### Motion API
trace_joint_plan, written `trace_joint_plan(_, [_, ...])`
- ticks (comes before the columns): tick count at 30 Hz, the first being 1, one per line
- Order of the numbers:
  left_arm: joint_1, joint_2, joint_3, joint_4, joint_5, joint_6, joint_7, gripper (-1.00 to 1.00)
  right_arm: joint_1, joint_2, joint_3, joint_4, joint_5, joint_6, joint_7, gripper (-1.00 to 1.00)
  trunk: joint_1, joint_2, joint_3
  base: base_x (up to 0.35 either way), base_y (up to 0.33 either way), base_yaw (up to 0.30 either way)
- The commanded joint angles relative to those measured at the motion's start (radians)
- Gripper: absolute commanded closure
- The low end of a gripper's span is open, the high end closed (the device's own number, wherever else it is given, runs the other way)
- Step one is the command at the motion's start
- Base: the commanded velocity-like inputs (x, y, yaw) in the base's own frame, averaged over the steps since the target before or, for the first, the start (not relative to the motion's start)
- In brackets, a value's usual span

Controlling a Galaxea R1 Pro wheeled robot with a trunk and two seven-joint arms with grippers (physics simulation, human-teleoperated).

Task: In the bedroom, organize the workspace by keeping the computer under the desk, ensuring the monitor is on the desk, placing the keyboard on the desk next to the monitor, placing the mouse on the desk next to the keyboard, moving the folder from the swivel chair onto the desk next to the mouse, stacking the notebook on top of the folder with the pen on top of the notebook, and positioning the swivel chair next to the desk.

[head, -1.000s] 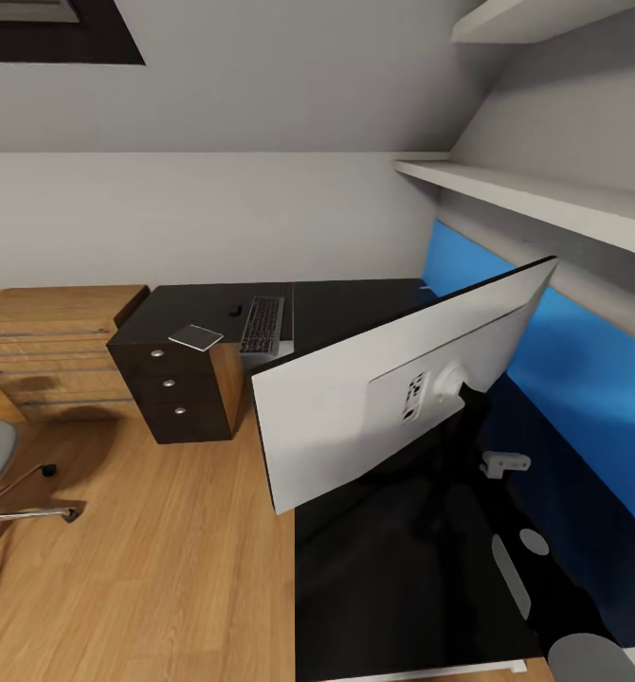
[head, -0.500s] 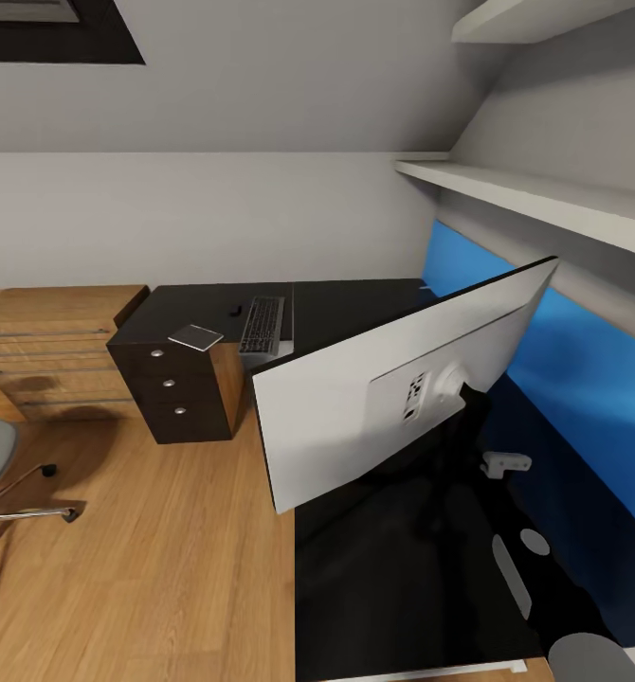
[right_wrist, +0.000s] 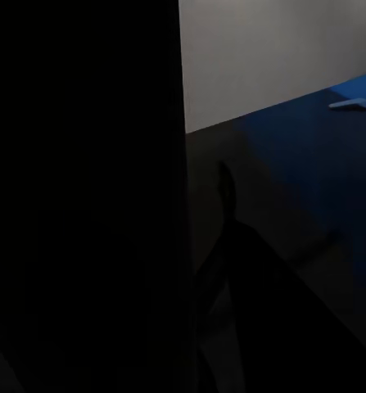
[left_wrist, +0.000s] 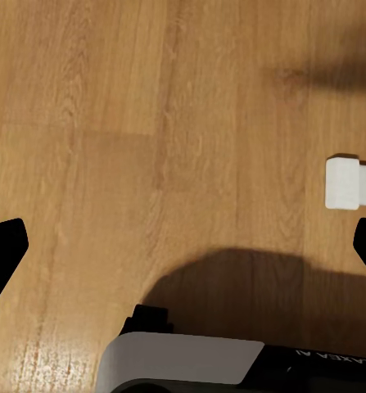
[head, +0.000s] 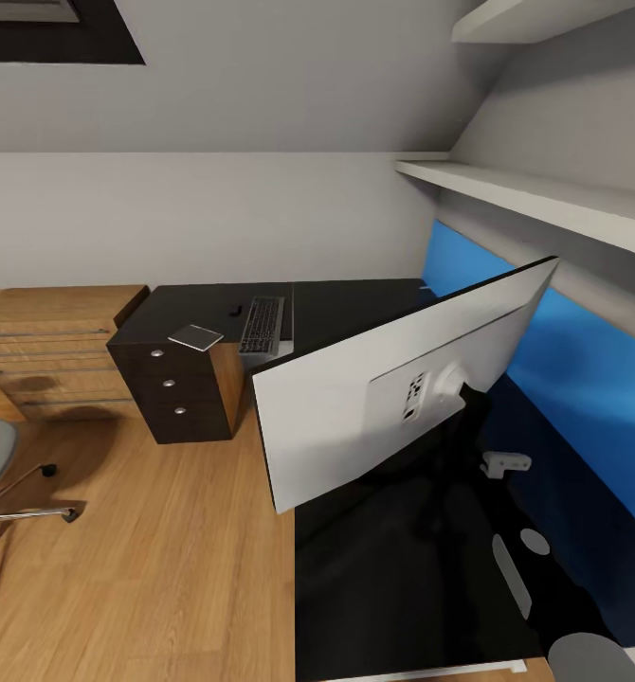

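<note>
Monitor (head: 355, 417): on the desk (head: 355, 587), white back toward the head camera, screen facing the far wall, tilted.
Keyboard (head: 262, 325): far end of the desk top, well apart from the monitor.
Swivel chair (head: 0, 474): at the floor's left edge, away from the desk.
Left gripper (left_wrist: 183, 246): fingers spread wide, nothing held, over wood floor.
Right gripper: dark wrist view; cannot tell its opening.
Risk: an arm reaching past the monitor could clip its overhanging edge and tip it.
Change: none; scene matches earlier head frames.
</note>
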Motion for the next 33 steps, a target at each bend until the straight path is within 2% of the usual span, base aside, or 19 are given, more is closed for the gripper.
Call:
trace_joint_plan(1, [0.000,0.000,0.009,0.000,-0.007,-0.002,-0.002,-1.00,-0.001,-0.001,-0.001,0.053,0.006,0.002,-0.067,1.00,0.000,0.000,-0.001,0.000,0.000,0.000])
trace_joint_plan(33, [0.000,0.000,0.009,0.000,-0.007,-0.002,-0.002,-1.00,-0.002,-0.010,-0.002,0.055,0.006,0.001,-0.066,1.00,0.000,0.000,-0.001,0.000,-0.022,0.000])
